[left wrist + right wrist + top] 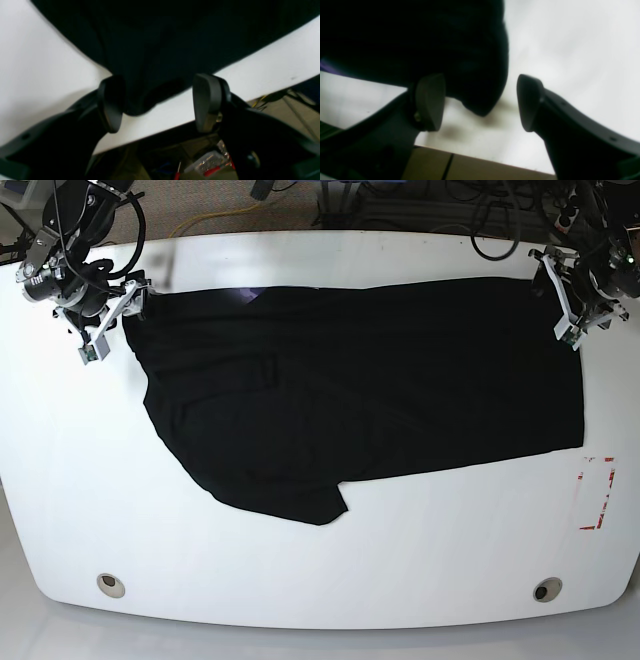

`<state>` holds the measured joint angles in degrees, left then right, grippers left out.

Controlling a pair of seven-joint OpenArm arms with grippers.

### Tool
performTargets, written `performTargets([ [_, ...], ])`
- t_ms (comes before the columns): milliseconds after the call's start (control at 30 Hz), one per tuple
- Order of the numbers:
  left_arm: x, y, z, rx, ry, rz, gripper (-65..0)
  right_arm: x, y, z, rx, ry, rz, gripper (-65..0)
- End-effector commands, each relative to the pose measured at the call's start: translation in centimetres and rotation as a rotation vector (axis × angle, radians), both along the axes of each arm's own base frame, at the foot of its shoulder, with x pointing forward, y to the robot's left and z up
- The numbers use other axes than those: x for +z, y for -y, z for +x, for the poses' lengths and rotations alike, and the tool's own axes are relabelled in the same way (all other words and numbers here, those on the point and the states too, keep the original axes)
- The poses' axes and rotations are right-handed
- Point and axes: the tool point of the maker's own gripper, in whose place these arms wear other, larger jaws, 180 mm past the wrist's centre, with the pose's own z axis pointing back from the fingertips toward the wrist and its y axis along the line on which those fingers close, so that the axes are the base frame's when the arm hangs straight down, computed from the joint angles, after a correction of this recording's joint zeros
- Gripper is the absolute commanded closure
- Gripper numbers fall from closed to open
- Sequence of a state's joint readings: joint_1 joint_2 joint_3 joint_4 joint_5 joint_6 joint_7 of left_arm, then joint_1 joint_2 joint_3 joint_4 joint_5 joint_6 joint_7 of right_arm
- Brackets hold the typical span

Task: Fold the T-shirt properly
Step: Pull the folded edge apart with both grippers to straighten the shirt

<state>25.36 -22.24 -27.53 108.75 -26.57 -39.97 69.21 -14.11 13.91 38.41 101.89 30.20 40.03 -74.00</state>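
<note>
T-shirt (360, 390) spread flat across far half of table (320, 580) — plain black side up. Left gripper (157, 102) and right gripper (480, 102) at far corners, jaws apart, apparently straddling cloth corners, nothing clamped.

The base view looks straight down from high overhead; both wrist views sit close, sharing the large black cloth T-shirt (360, 390).

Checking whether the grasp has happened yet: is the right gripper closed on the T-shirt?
No: the right gripper stands open, its jaws apart, with a corner of the T-shirt lying between them unpinched.
</note>
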Motion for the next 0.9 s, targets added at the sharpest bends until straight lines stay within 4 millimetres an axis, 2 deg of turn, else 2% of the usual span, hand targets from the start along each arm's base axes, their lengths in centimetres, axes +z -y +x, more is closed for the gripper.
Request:
performTargets([
  [0,0.6,-0.8,0.6,-0.013,0.031,0.040,-39.0,0.0,0.6,0.5,-0.015,0.025,0.012,-43.0],
  [133,-0.4,-1.5,0.3,0.011,0.020,0.034,-39.0,-1.2,0.8,0.3,-0.042,0.017,0.045,-42.8],
  [300,-2.2,-2.1,-0.3,0.057,-0.010,-0.009,-39.0,-1.9,2.1,0.0,-0.056,-0.016,-0.031,-42.6],
  [367,-2.3,-2.3,0.2,0.068,-0.004,-0.015,-39.0,-2.2,2.4,-0.2,-0.060,-0.026,-0.050,-39.6],
  [433,-2.7,-2.5,0.1,0.080,-0.015,-0.020,-38.8,-2.2,2.5,-0.2,-0.061,-0.028,-0.056,-31.1],
  [500,-2.8,-2.7,0.0,0.083,-0.018,-0.018,-33.9,-2.2,2.4,-0.1,-0.061,-0.023,-0.049,-19.8],
  [600,-2.8,-2.7,-0.1,0.082,-0.020,-0.017,-18.1,-2.1,2.2,-0.2,-0.057,-0.021,-0.044,-7.3],
  [667,-2.8,-2.8,-0.2,0.081,-0.025,-0.012,-11.8,-2.0,2.3,-0.2,-0.054,-0.019,-0.042,-7.0],
  [867,-2.4,-4.5,-1.0,0.059,-0.055,0.045,-14.2,-1.4,3.4,-1.5,-0.034,-0.031,-0.055,-10.1],
])
